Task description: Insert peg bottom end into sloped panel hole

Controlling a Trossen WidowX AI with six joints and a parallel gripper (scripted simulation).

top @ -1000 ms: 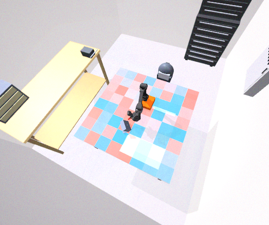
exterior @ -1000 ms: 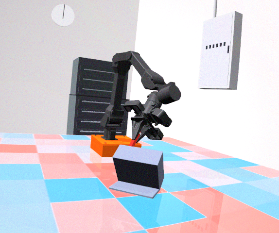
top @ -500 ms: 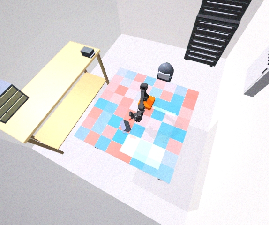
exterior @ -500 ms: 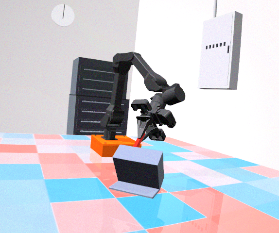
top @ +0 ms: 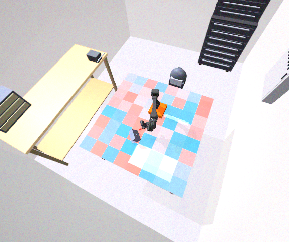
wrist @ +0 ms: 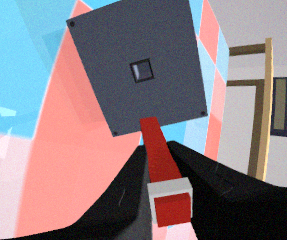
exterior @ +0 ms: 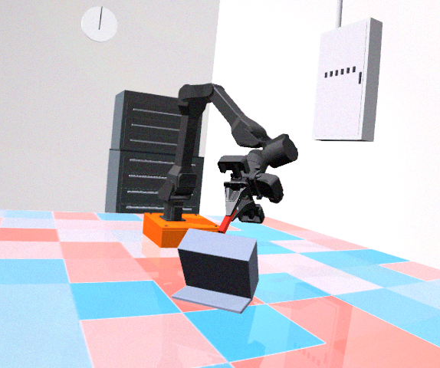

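A red square-sided peg (top: 140,128) (exterior: 224,224) (wrist: 158,150) with a white collar near its top is held tilted, its free end pointing toward the panel. My gripper (top: 142,127) (exterior: 233,211) (wrist: 157,150) is shut on it. The grey sloped panel (top: 136,135) (exterior: 218,271) (wrist: 168,35) shows a square hole (wrist: 142,70) in its face in the wrist view. There the peg's free end overlaps the panel's lower edge, below the hole, and is outside the hole. The gap between peg and panel face is hard to judge. The exterior camera sees the panel from behind, hiding the hole.
The arm's orange base (top: 157,110) (exterior: 172,238) stands behind the gripper on the tiled surface (top: 181,140) (exterior: 121,297). A wooden workbench (top: 53,75) is off to the left in the top view. A dark drawer cabinet (top: 227,39) (exterior: 152,130) stands farther back.
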